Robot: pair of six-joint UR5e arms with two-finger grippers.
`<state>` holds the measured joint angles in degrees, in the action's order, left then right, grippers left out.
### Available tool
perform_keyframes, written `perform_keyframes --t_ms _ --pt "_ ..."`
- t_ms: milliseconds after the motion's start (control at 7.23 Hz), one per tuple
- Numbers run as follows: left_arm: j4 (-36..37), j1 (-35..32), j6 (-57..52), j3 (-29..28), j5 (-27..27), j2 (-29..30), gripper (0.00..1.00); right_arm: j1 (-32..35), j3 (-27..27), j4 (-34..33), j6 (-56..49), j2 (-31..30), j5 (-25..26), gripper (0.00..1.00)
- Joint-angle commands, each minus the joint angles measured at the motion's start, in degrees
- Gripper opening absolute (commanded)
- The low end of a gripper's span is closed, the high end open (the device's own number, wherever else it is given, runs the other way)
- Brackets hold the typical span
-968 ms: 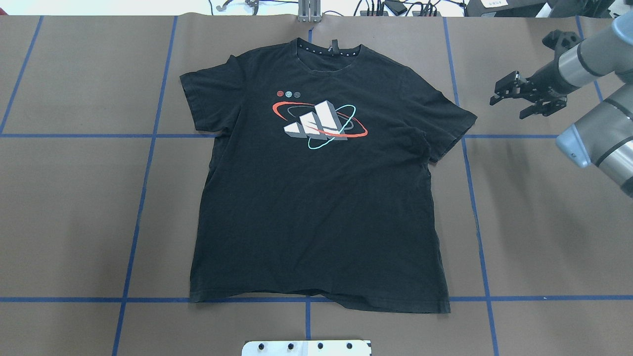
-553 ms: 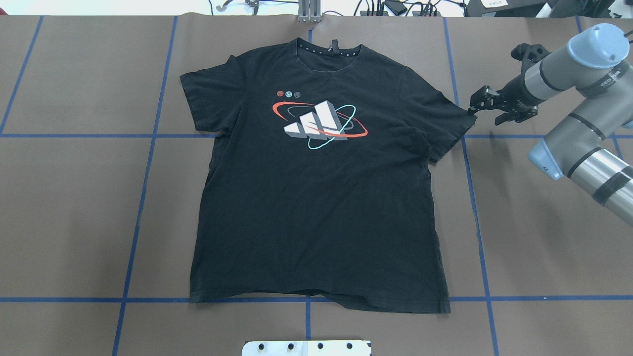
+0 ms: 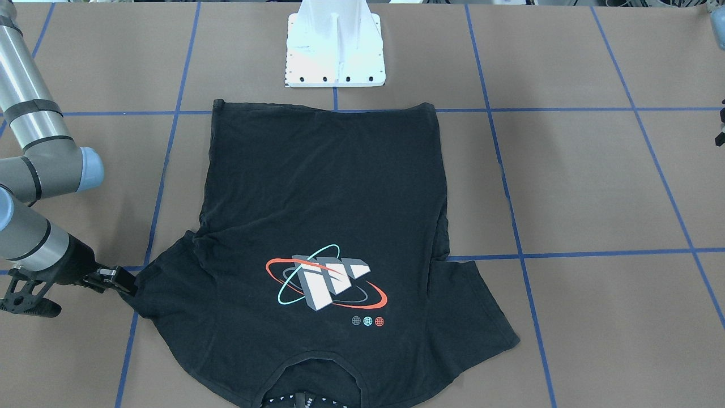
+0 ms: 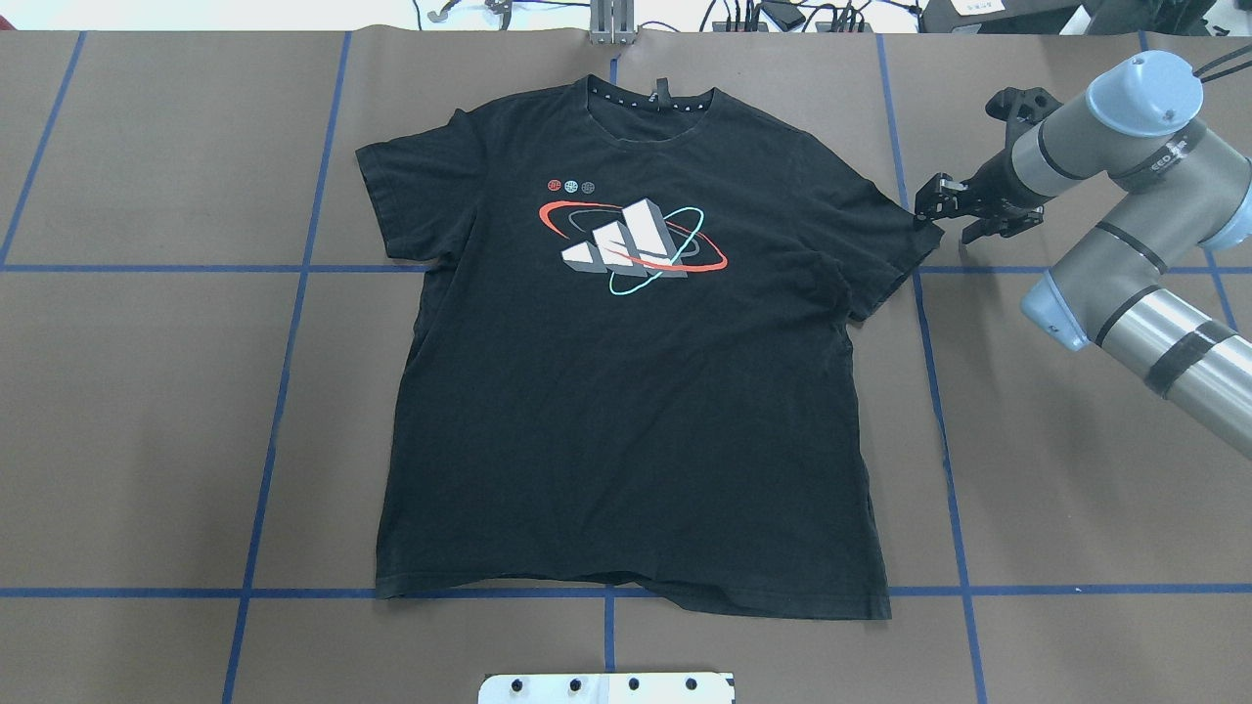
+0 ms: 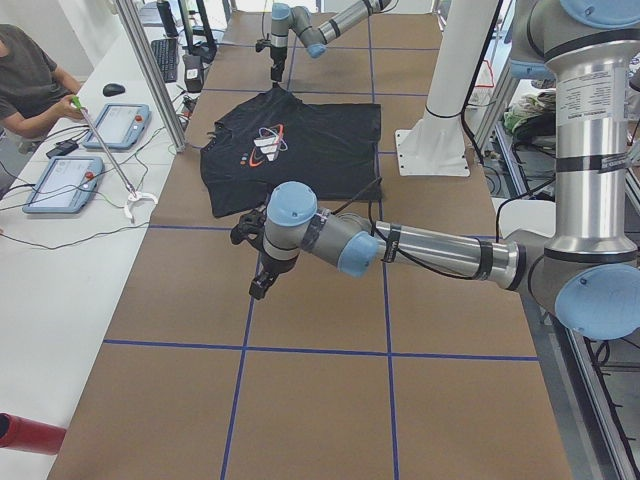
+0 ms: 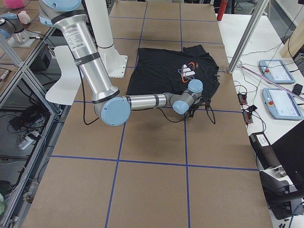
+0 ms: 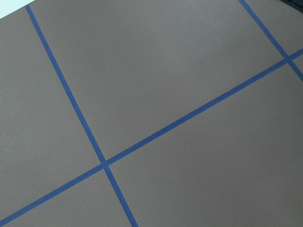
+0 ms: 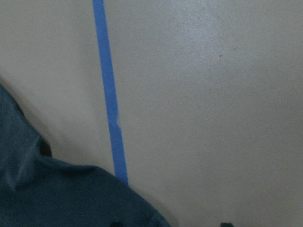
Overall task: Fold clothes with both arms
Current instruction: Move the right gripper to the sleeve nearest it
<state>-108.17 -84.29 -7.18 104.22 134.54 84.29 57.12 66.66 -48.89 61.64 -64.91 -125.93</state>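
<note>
Brown paper-covered table (image 4: 147, 440), divided into large squares by blue tape lines (image 4: 282, 391). A black t-shirt (image 4: 626, 440) lies flat on it, print up. A white mounting base (image 4: 606, 687) stands near the hem.

Black short-sleeve t-shirt (image 4: 626, 391) is spread out flat, front up. It's got an orange, teal and white orbit logo on the chest and dotted tape inside the collar. The right arm (image 4: 1125, 166), silver-grey with light blue caps, reaches in low. The right gripper (image 4: 941, 225) sits right at the tip of one sleeve, jaws apart, one finger touching the sleeve corner. The left arm (image 5: 420, 250) is held up high. The shirt lies well clear of the left gripper (image 5: 262, 282), and its jaws are wide open.
</note>
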Motion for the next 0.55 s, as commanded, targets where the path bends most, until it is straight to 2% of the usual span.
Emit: perform_keyframes --t_ms 0,277,415 --pt "0.1 0.0 0.0 0.0 0.0 0.0 1.0 0.0 -0.3 -0.1 -0.5 0.1 0.1 0.35" --pt "0.0 0.0 0.1 0.0 0.0 0.0 1.0 0.0 -0.3 -0.1 -0.6 0.1 0.0 0.0" --pt "0.1 0.0 0.0 0.0 0.0 0.0 1.0 0.1 -0.1 0.0 -0.5 0.1 -0.1 0.0"
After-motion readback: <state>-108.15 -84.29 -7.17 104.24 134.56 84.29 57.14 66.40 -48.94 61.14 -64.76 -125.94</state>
